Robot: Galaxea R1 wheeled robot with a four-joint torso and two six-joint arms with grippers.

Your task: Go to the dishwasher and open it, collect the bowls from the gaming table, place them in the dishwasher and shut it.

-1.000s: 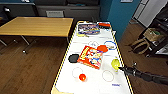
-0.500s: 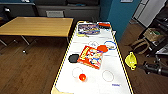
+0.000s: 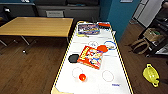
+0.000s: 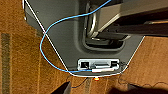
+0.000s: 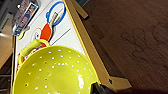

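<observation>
Head view: your yellow perforated bowl (image 3: pixel 150 74) hangs right of the white table (image 3: pixel 117 86), over wood floor (image 3: pixel 27 72). Right wrist view puts it at the table's edge. The right arm's dark finger shows at the bowl's rim. Red box (image 3: pixel 90 57), orange ball (image 3: pixel 82 77) lie on the table.

Right arm low at the right side of the head view, off the table's edge and above the floor. Its gripper (image 3: pixel 157 81) holds a yellow colander (image 3: pixel 150 74) by the rim; a dark finger (image 5: pixel 98 89) meets that rim in the right wrist view. Left wrist camera looks straight down on the robot's grey base (image 4: pixel 67 32); a blue cable (image 4: pixel 47 53) loops over it.
</observation>
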